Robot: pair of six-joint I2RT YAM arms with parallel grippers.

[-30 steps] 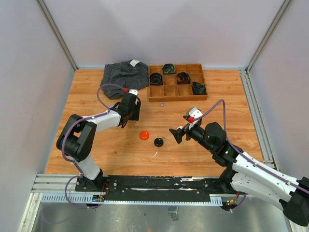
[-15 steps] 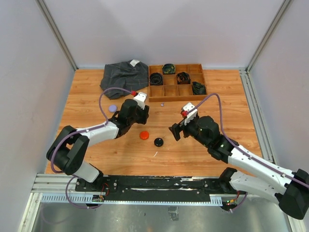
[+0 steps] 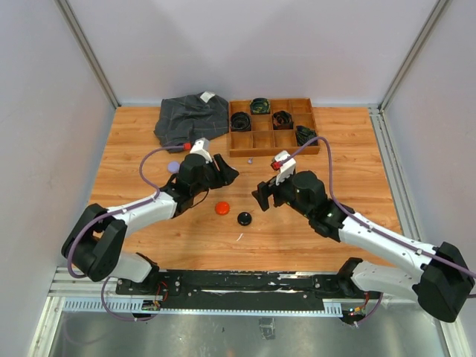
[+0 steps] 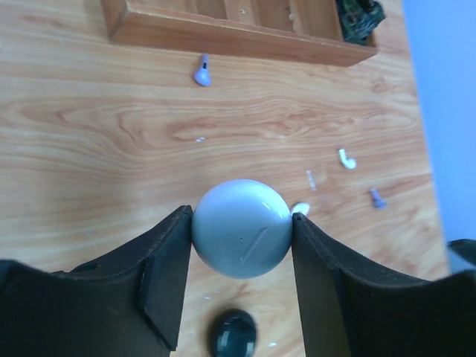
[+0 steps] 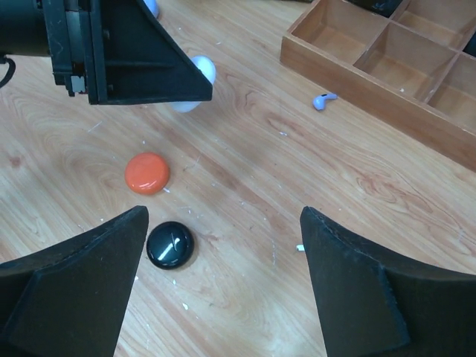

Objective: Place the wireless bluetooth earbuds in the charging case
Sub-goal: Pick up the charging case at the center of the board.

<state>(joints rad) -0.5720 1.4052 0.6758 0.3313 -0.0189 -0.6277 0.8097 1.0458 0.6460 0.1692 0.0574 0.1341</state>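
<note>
My left gripper (image 3: 225, 174) is shut on a pale blue-white round case (image 4: 242, 227) and holds it above the table; the case also shows behind that gripper in the right wrist view (image 5: 197, 73). Tiny earbuds lie on the wood: a purple one (image 4: 201, 71) near the tray, also in the right wrist view (image 5: 323, 100), a white one (image 4: 346, 159) and another purple one (image 4: 376, 198). My right gripper (image 3: 262, 198) is open and empty, above the table right of the black case (image 5: 169, 245).
An orange round case (image 3: 222, 208) and the black round case (image 3: 244, 218) lie mid-table, a purple puck (image 3: 173, 167) at left. A wooden compartment tray (image 3: 274, 151) with black coiled belts and a grey cloth (image 3: 192, 115) lie at the back.
My left gripper has moved right toward the centre with the pale case, uncovering the purple puck. My right gripper has moved left and farther from its base.
</note>
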